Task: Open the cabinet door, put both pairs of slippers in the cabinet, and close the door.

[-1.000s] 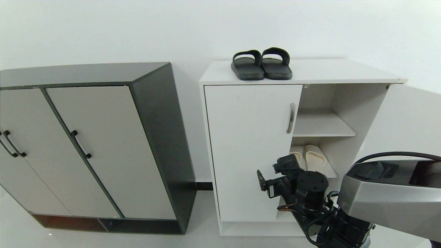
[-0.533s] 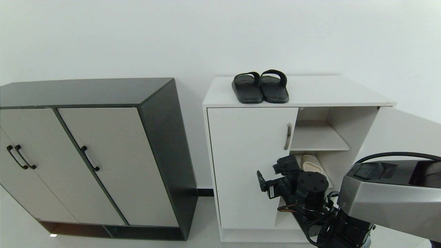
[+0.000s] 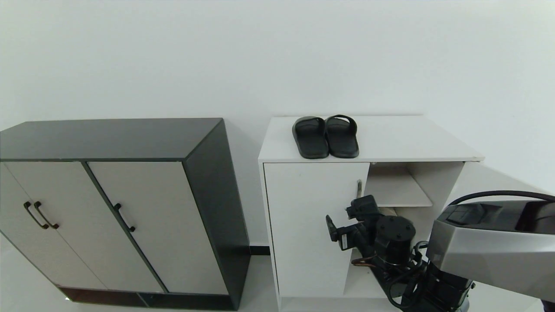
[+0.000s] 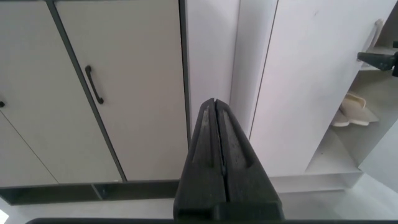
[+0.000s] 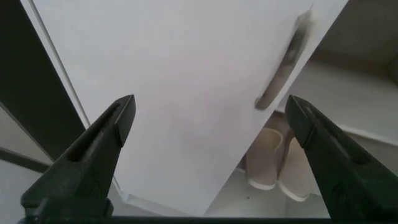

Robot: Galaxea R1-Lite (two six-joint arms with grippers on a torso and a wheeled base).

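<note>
Only the head camera has moved: both cabinets and the wall have slid down the picture together, while the right arm keeps its place in the view. Nothing on or in the furniture has shifted.

Black slippers (image 3: 325, 136) sit side by side on top of the white cabinet (image 3: 312, 229), toward its left end. Cream slippers (image 4: 354, 109) lie on the lower shelf (image 4: 339, 155) inside the open bay, at 3 o'clock of the shut door (image 5: 180, 93) and its handle (image 5: 283, 68). A dark cabinet (image 3: 130, 173) stands at 9 o'clock of the white one, doors shut.

The right tool (image 5: 210, 102) faces that shut door with its jaws spread wide and nothing between them. From it, the black slippers lie at about 12 o'clock, well apart and higher. The left tool (image 4: 215, 109) is pinched closed on nothing, aimed at the gap between the two cabinets.

One pair looks stowed, so the step in hand seems to be fetching the black pair. To do it well, I'd bring the right tool up above the cabinet's top edge before going in. Then I'd come at the slippers from the front and close across both straps or both inner walls, so the pair lifts as one. A grip on a single slipper would leave its mate behind or nudge it off the back. The open bay at 5 o'clock of the pair is the short path down.
</note>
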